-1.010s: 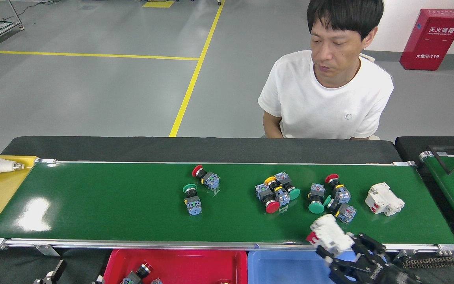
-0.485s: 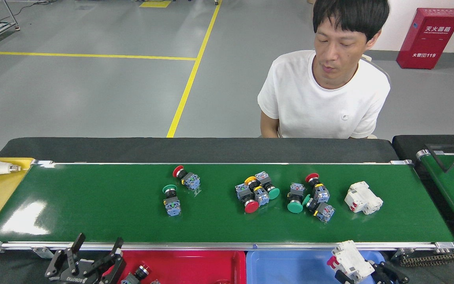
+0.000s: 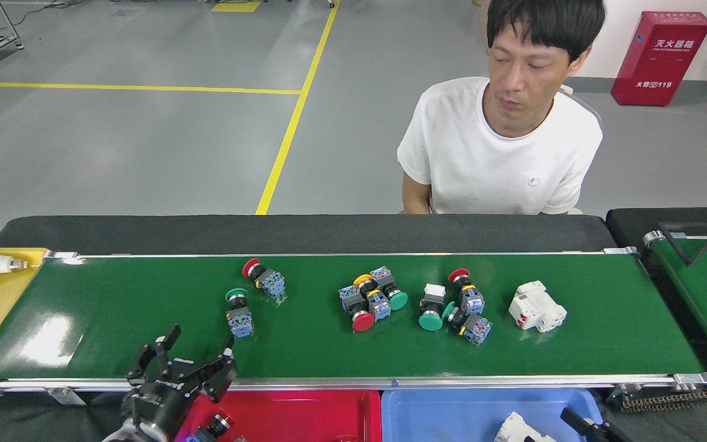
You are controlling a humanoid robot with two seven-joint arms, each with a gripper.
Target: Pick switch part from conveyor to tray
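Risen over the conveyor (image 3: 329, 350), left gripper (image 3: 197, 353) jaws wide; right gripper (image 3: 580, 423) jaws can't tell

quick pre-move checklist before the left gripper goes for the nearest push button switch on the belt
1. Left gripper open: ok, fingers spread.
2. Target, green-capped switch, free of neighbours: ok, the red-capped switch lies apart.
3. Path from gripper to target clear: ok, only bare conveyor between.
4. Red tray has room: ok, though only partly in view.
5. Right gripper out of the way: ok, low over the blue tray; its state, cannot tell.
6. Person clear of the belt: ok.
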